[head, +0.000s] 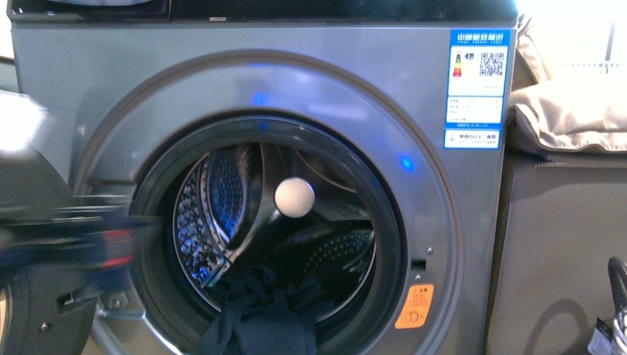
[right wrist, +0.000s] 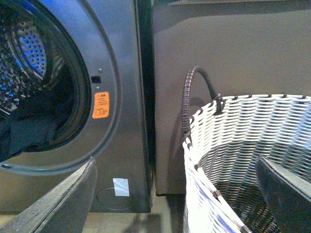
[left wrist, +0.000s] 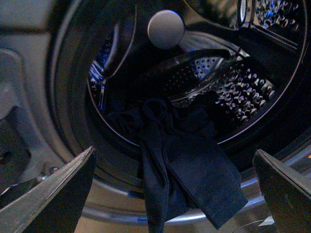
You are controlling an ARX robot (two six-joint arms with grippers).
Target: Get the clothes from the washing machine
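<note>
The washing machine (head: 310, 89) is silver-grey and fills the front view, its porthole open on the perforated steel drum (head: 222, 192). The dark navy clothes (head: 259, 318) lie at the drum's bottom and hang over the door rim. In the left wrist view the clothes (left wrist: 194, 165) drape out over the rim, straight ahead of my open left gripper (left wrist: 174, 153), which holds nothing. My left arm (head: 74, 237) is a dark blur at the porthole's left edge. My right gripper (right wrist: 175, 160) is open and empty, beside the machine (right wrist: 121, 73) and over the basket's near rim.
A white-and-grey woven basket (right wrist: 243, 126) with a dark handle (head: 617, 285) stands right of the machine, against a grey cabinet (head: 554, 244). Beige cushion fabric (head: 569, 103) lies on top. A white ball (head: 294, 197) shows inside the drum. The opened door (head: 37, 310) is at lower left.
</note>
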